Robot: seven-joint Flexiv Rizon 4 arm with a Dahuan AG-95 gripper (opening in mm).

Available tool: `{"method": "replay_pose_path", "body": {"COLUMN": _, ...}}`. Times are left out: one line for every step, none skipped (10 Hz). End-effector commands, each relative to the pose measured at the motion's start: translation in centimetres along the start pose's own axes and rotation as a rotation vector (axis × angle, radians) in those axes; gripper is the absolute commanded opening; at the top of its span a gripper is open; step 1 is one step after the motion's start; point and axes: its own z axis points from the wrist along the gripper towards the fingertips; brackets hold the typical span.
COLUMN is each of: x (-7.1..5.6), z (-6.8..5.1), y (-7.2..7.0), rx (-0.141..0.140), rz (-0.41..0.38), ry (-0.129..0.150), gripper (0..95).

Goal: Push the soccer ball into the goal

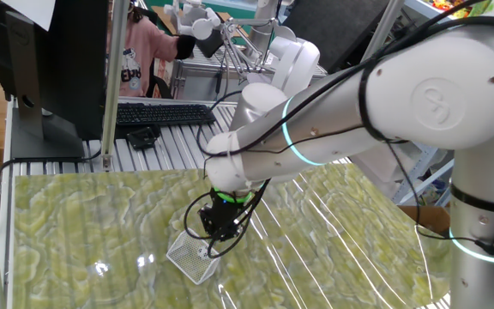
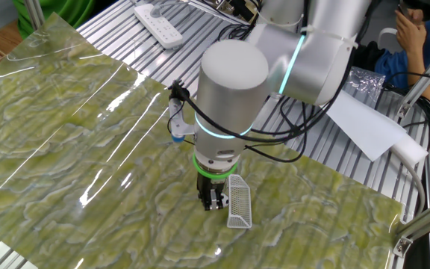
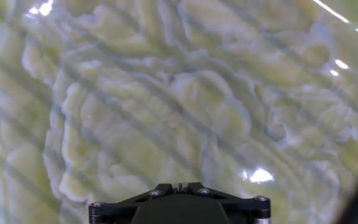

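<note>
End effector (image 2: 213,199) is lowered to the table (image 2: 66,142), right beside the goal (image 2: 239,200), at its open side. It's clenched; fingers are shut. Goal sits on green-patterned cover, near table's front edge. Soccer ball is seen at the goal.

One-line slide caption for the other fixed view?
Robot arm's gripper lowered onto the green-patterned table, right beside the small white mesh goal; ball partly visible.
</note>
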Motion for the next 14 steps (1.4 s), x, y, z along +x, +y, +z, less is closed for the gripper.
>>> {"method": "replay_pose_path", "body": {"x": 0.43, "z": -0.38, "y": -0.39, "rx": 0.003, "rz": 0.010, "ry": -0.001, "gripper": 0.0}}
{"method": "replay_pose_path", "body": {"x": 0.46, "z": -0.79, "y": -0.71, "rx": 0.014, "rz": -0.006, "ry": 0.013, "gripper": 0.0}}
{"method": "replay_pose_path", "body": {"x": 0.42, "z": -1.17, "y": -0.98, "rx": 0.022, "rz": -0.014, "ry": 0.025, "gripper": 0.0}}
{"method": "replay_pose_path", "body": {"x": 0.42, "z": -1.26, "y": -1.05, "rx": 0.021, "rz": -0.011, "ry": 0.031, "gripper": 0.0}}
{"method": "replay_pose_path", "body": {"x": 0.46, "z": -1.24, "y": -1.06, "rx": 0.021, "rz": -0.012, "ry": 0.033, "gripper": 0.0}}
{"method": "replay_pose_path", "body": {"x": 0.47, "z": -1.23, "y": -1.06, "rx": 0.022, "rz": -0.014, "ry": 0.032, "gripper": 0.0}}
{"method": "replay_pose_path", "body": {"x": 0.47, "z": -1.23, "y": -1.06, "rx": 0.022, "rz": -0.015, "ry": 0.031, "gripper": 0.0}}
{"method": "replay_pose_path", "body": {"x": 0.47, "z": -1.24, "y": -1.06, "rx": 0.021, "rz": -0.014, "ry": 0.031, "gripper": 0.0}}
{"method": "replay_pose_path", "body": {"x": 0.47, "z": -1.23, "y": -1.06, "rx": 0.018, "rz": -0.012, "ry": 0.035, "gripper": 0.0}}
{"method": "replay_pose_path", "body": {"x": 0.48, "z": -1.24, "y": -1.06, "rx": 0.013, "rz": -0.014, "ry": 0.042, "gripper": 0.0}}
{"method": "replay_pose_path", "body": {"x": 0.48, "z": -1.24, "y": -1.06, "rx": 0.011, "rz": -0.015, "ry": 0.044, "gripper": 0.0}}
{"method": "replay_pose_path", "body": {"x": 0.50, "z": -1.25, "y": -1.06, "rx": 0.011, "rz": -0.017, "ry": 0.044, "gripper": 0.0}}
{"method": "replay_pose_path", "body": {"x": 0.56, "z": -1.23, "y": -1.03, "rx": 0.010, "rz": -0.021, "ry": 0.047, "gripper": 0.0}}
{"method": "replay_pose_path", "body": {"x": 0.63, "z": -1.22, "y": -0.99, "rx": 0.009, "rz": -0.021, "ry": 0.048, "gripper": 0.0}}
